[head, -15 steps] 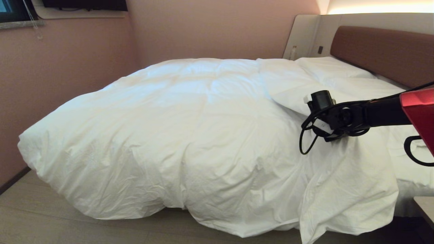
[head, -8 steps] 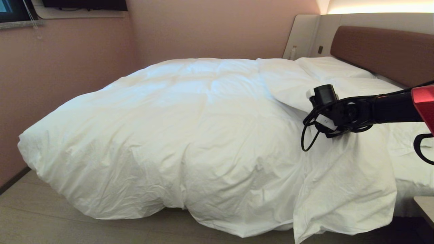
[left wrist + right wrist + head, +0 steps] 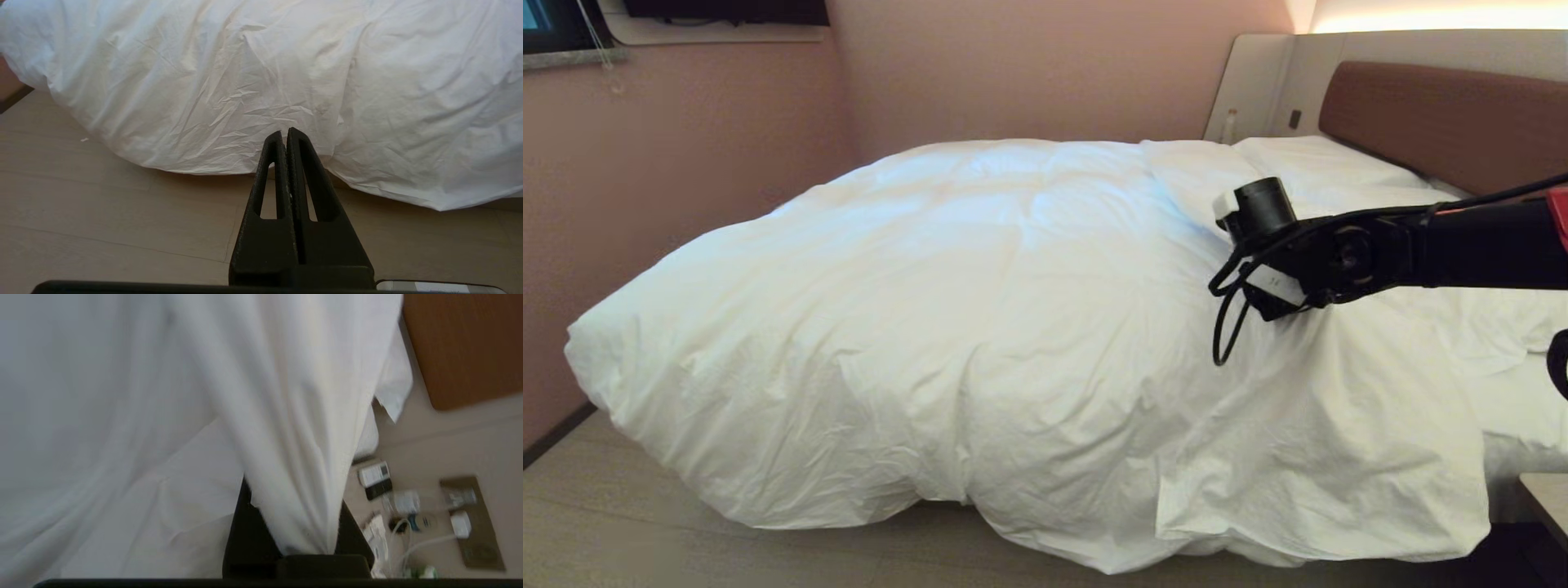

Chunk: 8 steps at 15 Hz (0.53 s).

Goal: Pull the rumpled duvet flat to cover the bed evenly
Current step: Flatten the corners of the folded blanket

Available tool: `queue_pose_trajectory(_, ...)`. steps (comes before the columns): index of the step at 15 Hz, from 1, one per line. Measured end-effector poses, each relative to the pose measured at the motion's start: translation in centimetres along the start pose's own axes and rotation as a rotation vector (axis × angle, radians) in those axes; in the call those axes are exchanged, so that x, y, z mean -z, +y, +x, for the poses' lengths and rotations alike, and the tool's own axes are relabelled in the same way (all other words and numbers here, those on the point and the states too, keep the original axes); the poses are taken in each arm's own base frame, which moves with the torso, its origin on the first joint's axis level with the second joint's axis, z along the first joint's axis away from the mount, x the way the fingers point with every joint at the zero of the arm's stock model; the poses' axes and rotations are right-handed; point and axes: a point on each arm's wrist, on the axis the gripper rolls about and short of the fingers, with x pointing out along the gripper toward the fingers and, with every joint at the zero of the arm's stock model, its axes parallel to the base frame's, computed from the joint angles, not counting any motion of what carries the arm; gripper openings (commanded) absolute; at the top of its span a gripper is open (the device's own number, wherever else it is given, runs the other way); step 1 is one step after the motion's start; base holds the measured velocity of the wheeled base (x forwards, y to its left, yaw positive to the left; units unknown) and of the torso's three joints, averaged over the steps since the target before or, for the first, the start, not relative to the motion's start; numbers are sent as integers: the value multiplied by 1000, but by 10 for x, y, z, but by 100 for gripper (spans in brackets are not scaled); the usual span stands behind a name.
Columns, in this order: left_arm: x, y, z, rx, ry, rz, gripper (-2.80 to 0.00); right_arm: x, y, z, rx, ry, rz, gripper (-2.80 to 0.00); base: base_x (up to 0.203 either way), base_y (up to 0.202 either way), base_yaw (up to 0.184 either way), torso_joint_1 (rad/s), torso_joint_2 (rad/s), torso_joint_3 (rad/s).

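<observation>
**Duvet pinched near the headboard end, rest of it draped over the bed**

Pink-beige walls (image 3: 1029, 73) are seen behind the bed (image 3: 1515, 425), which is set with its brown padded headboard (image 3: 1445, 122) at the far right. Taken from that headboard, the duvet (image 3: 947, 327) is spread away across the mattress as one big puffy white mound, and its near edge is hung down to the pale wood floor (image 3: 645, 539). White pillows (image 3: 1319, 163) are tucked right below the headboard, just past the duvet's upper edge.

The right gripper (image 3: 1278, 306) is reached in over the end of the duvet closest to the headboard. Its fingers are clamped tight on a fold of the duvet cloth, which in the right wrist view is seen bunched between them and pulled into a long tented ridge. Below that ridge a low surface scattered with small items is caught, too blurry to be named.

The left gripper (image 3: 284, 132) is held low over the floor, far from the headboard, jaws pressed together with nothing between them, pointed at the duvet's hanging edge but kept apart from it.
</observation>
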Motion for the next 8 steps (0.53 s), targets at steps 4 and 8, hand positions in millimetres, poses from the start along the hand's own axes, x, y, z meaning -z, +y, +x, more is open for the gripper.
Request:
queue_pose_trajectory(4,0,0,0,-1,0,0,-280,2,18,-30,-67,-40,-48,-280,0,0,0,0,0,0)
queue_pose_trajectory(8,0,0,0,0,0,0,-280,15,49,-39,-140,-26,-118,-280,0,0,0,0,0,0)
